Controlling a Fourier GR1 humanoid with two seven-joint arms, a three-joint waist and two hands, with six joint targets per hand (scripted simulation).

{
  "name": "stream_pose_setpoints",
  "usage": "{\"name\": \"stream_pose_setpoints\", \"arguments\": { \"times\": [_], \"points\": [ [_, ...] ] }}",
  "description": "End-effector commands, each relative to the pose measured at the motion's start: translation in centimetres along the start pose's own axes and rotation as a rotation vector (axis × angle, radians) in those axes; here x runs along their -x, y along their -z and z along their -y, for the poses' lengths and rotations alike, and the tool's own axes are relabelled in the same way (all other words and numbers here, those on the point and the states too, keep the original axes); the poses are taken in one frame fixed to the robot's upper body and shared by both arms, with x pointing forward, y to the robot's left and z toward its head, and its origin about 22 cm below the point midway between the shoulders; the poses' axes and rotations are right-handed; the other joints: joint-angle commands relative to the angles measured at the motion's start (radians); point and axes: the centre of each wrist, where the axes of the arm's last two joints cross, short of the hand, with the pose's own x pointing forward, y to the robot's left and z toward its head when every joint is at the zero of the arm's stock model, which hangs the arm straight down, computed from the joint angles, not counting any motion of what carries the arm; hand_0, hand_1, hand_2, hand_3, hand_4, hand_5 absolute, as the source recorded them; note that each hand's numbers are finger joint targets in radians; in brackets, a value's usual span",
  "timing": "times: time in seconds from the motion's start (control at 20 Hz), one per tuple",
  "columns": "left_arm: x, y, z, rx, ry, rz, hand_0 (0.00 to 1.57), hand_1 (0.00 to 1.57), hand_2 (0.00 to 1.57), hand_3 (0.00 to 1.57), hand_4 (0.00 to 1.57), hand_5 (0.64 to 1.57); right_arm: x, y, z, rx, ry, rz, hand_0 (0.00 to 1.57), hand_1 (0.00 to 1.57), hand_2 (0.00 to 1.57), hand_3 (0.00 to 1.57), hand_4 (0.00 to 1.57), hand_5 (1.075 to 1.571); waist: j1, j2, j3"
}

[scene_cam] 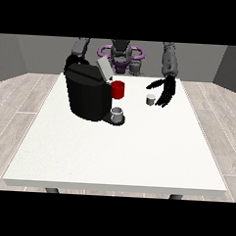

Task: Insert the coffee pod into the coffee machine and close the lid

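Fingers of robot hand [165,91] at view's right hang spread beside coffee pod [150,99]

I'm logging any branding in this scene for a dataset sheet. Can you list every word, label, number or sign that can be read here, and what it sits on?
None can be read.
Coffee machine: plain black body and grey raised lid, no lettering visible.
Red cup: plain, no print.
Grey cup under the machine's spout: plain.
Small coffee pod by the hand at the view's right: too small to show any marking.
White table: no markings.
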Motion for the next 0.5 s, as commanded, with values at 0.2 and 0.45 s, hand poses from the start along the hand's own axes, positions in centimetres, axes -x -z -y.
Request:
{"name": "stream_pose_setpoints", "arguments": {
  "times": [0.2, 0.45],
  "points": [
    [1.7, 0.3, -0.5, -0.022, 0.152, -0.044, 0.55, 0.55, 0.7, 0.45, 0.0, 1.571, -1.6, -0.4, -2.1, -0.057, -0.005, -0.019, 0.0, 0.0, 0.0, 0.0, 0.43, 1.571, -0.059, -0.003, -0.0004],
    [1.0, 0.9, 0.6, -0.1, 0.199, 0.038, 0.72, 0.72, 0.85, 0.62, 0.15, 1.571, -1.0, 0.4, -1.1, -0.025, 0.0, 0.014, 0.0, 0.0, 0.0, 0.0, 0.48, 1.571, -0.042, 0.038, -0.0002]
  ]
}}
